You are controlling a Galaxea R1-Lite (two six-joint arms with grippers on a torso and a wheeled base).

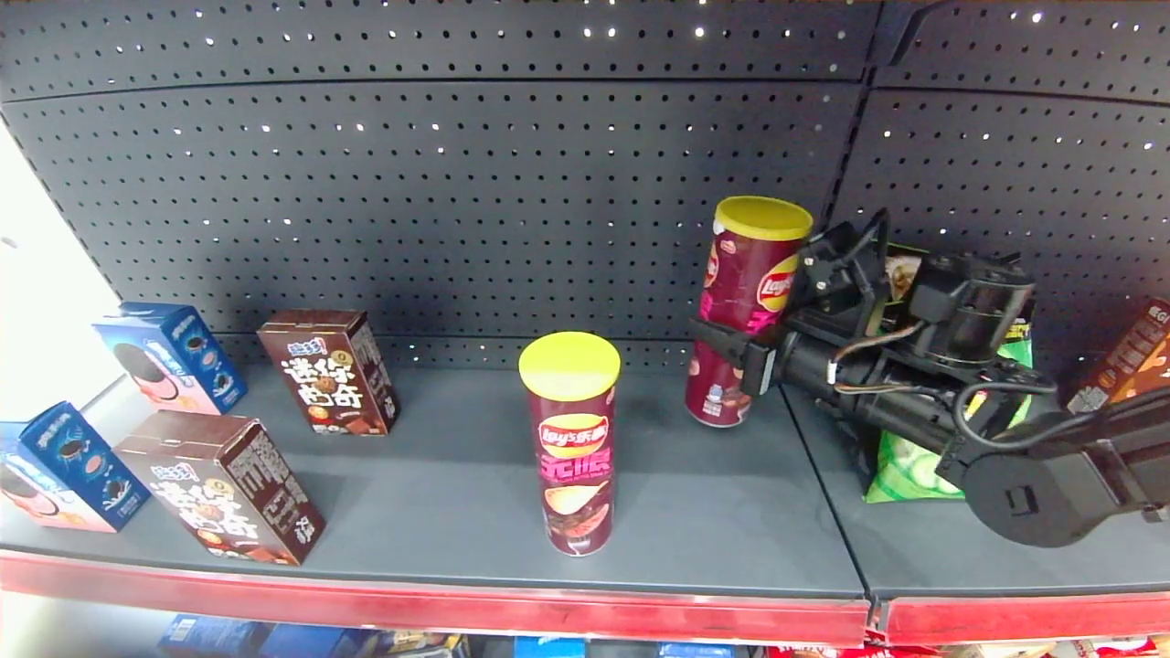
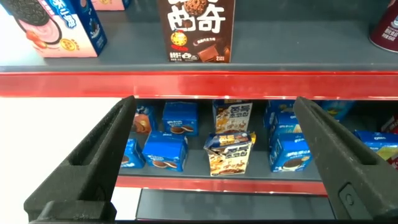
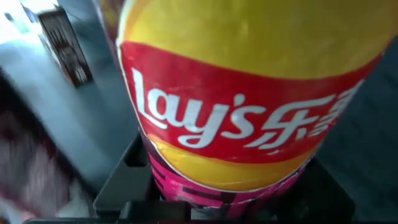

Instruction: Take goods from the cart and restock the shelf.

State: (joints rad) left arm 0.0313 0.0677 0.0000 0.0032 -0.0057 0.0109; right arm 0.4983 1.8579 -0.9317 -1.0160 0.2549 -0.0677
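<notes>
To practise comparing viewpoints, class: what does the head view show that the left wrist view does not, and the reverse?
Head view alone: the right gripper shut on a chip can toward the back of the shelf, and a green bag behind that arm. Left wrist view alone: the open left gripper. Shared: the front brown box, the blue box beside it, and the red shelf edge.

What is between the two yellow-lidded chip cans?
Only bare grey shelf, in the head view, between the front can and the back can held by the right gripper.
</notes>
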